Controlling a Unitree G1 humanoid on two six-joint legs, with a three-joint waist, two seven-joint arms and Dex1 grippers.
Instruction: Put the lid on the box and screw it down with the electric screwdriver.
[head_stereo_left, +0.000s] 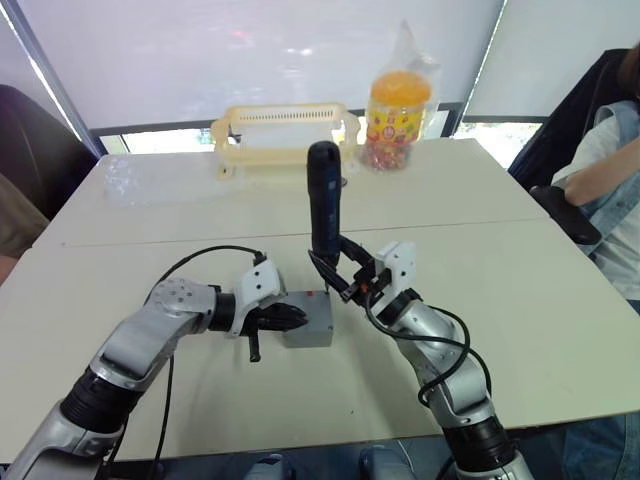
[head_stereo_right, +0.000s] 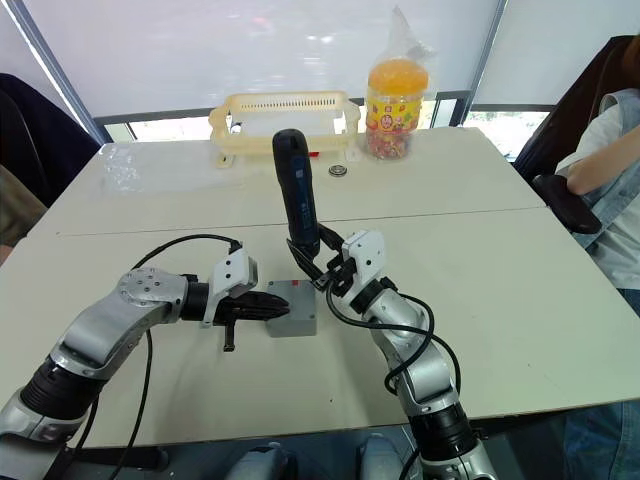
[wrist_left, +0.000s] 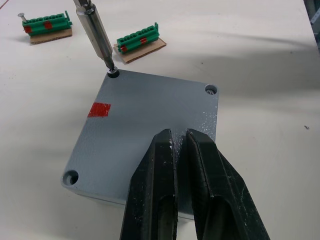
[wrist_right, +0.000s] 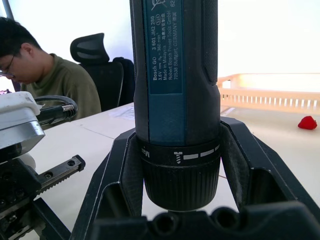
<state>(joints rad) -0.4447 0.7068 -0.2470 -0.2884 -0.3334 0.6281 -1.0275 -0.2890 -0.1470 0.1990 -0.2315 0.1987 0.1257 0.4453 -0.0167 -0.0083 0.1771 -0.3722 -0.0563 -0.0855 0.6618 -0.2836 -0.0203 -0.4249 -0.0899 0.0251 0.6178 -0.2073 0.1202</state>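
One box, one lid on it, one screwdriver, two green blocks.
Right gripper (head_stereo_right: 322, 262) clamps the upright screwdriver (head_stereo_right: 298, 195), bit in the lid's (wrist_left: 145, 130) corner hole; left gripper (wrist_left: 176, 150), fingers nearly together, presses the lid on the box (head_stereo_left: 310, 322). Blocks (wrist_left: 137, 41) lie just beyond. White table (head_stereo_left: 520, 290); bright window blinds behind.

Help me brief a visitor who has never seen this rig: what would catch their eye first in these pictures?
First the electric screwdriver, standing upright in the right pincer near the table's middle, its bit in a corner screw hole of the lid on the grey box. The left pincer, shut, presses on the lid. Next, the orange-lidded jar beside a cream basket at the far edge.
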